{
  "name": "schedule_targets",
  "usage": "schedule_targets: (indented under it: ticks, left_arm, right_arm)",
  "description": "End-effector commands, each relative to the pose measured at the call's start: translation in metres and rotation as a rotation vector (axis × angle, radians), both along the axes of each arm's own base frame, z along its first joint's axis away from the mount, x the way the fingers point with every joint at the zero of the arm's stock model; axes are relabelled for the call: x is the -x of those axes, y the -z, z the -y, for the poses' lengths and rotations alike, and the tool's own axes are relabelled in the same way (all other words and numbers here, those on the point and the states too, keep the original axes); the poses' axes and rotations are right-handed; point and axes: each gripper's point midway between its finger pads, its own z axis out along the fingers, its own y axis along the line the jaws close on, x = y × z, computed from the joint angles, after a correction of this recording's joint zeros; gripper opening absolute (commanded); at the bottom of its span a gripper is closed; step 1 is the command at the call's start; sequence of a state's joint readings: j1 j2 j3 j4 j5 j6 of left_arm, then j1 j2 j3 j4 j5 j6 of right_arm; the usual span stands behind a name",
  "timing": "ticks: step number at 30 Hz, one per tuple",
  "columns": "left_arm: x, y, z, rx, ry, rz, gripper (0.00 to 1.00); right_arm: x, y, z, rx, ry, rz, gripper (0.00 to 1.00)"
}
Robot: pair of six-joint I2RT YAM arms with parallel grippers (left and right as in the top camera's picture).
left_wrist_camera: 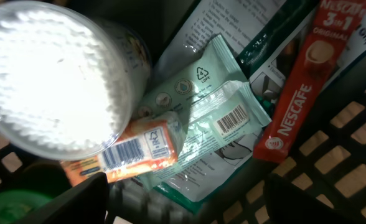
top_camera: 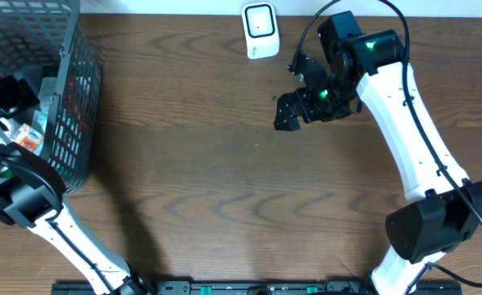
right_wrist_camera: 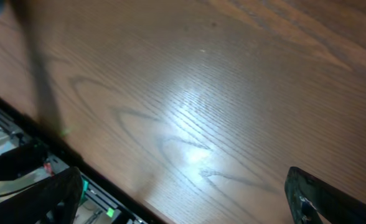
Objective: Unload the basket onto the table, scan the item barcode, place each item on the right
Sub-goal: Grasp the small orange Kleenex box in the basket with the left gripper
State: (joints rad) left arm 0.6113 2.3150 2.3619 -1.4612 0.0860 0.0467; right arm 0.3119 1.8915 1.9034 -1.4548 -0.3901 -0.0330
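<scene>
Left wrist: barcoded sachet in basket

A brown table with wavy wood grain was recorded. A white scanner was noted at twelve o'clock, a dark grey mesh basket at nine. Within, a red sachet lettered white, a pale green packet and an orange packet, both black-and-white barcoded, were observed.

Tub blown out by glare; Nescafe stick cut at top edge; printed sheet part-hidden under green pkt.
</scene>
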Motion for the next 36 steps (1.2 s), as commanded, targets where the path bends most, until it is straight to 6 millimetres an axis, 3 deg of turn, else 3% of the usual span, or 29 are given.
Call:
schedule_targets:
  ticks: [1,16,20,23,26,32,36]
  left_arm:
    - [0.008,0.012,-0.001,0.001,0.009,-0.050,0.80]
    - [0.016,0.056,-0.001,0.014,0.024,-0.112,0.80]
    - [0.013,0.056,0.011,0.071,0.028,-0.090,0.69]
    - [0.014,0.055,0.018,0.101,0.025,-0.089,0.53]
    - [0.010,0.050,0.025,0.139,0.026,-0.060,0.50]
    - [-0.001,0.027,0.029,0.122,0.041,0.024,0.63]
    - [-0.007,0.022,0.020,0.060,0.067,0.050,0.79]
  right_arm:
    - [-0.003,0.002,0.001,0.031,-0.002,0.014,0.99]
    - [-0.007,0.001,0.000,0.025,-0.002,0.035,0.99]
    - [-0.011,0.000,-0.001,0.019,-0.002,0.050,0.99]
    - [-0.013,0.000,-0.002,0.016,-0.001,0.060,0.99]
    - [-0.014,0.000,-0.002,0.015,-0.001,0.062,0.99]
    - [-0.014,0.000,-0.002,0.015,-0.001,0.062,0.99]
    - [-0.014,0.000,-0.002,0.015,-0.001,0.061,0.99]
